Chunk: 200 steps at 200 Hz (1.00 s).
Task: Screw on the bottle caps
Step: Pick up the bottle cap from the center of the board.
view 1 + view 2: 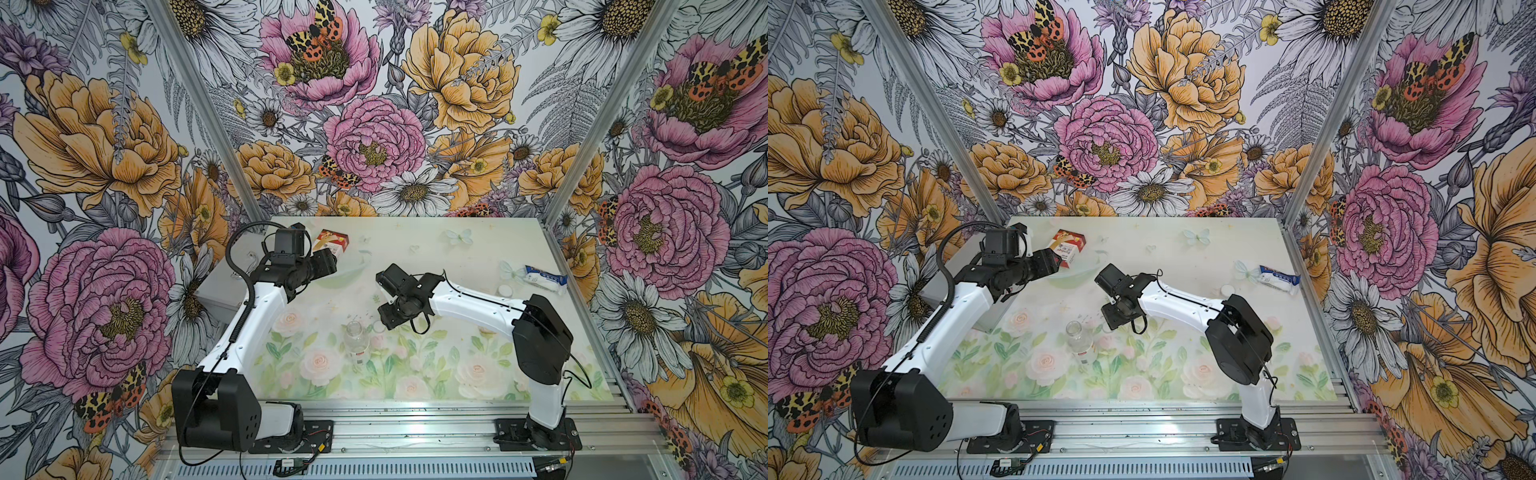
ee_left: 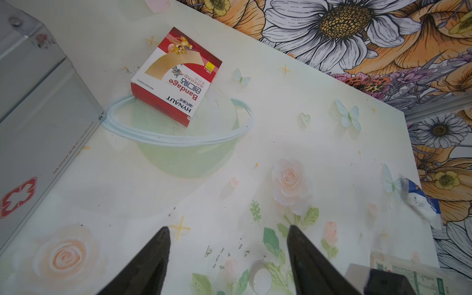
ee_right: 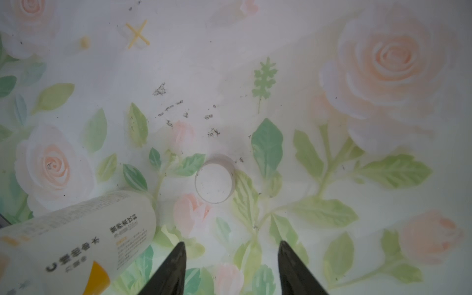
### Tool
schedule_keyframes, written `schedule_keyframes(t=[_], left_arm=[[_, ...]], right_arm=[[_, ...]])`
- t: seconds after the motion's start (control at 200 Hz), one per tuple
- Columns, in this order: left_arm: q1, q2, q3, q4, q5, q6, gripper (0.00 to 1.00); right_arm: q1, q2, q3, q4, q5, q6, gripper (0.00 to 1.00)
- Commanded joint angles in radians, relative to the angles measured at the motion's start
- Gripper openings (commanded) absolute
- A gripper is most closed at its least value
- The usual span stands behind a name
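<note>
While bottle stands upright, neck up, long axis vertical, left hand and right hand gape empty.

The left gripper hangs over the table, its two dark fingers apart with nothing between them. Through the gap a white cap lies on the floral tabletop. Farther off, a red-and-white bandage box lies flat, partly over a greenish ringed shape printed on the tabletop. A grey case with a red cross stands by the end of the printed ring. A blue-and-white packet lies near the table's edge. A white label with green print is cut off by the frame; what carries it cannot be told.
</note>
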<state>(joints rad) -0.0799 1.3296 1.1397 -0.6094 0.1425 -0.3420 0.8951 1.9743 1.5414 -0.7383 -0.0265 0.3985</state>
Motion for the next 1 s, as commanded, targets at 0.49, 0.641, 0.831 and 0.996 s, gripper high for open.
schedule_keyframes(t=[0.49,0.641,0.831,0.996], left_arm=[[0.042,-0.046,-0.058,-0.001,0.060,0.013,0.75],[0.042,-0.052,-0.061,-0.002,0.059,0.014,0.75],[0.042,-0.056,-0.070,-0.001,0.073,0.007,0.75],[0.024,-0.069,-0.089,-0.001,0.096,0.035,0.77]], right_arm=[[0.027,0.220,0.120,0.040,0.050,0.003,0.56],[0.031,0.237,0.115,0.040,0.050,0.007,0.54],[0.030,0.235,0.107,0.040,0.073,0.016,0.46],[0.016,0.171,0.076,0.033,0.078,0.026,0.43]])
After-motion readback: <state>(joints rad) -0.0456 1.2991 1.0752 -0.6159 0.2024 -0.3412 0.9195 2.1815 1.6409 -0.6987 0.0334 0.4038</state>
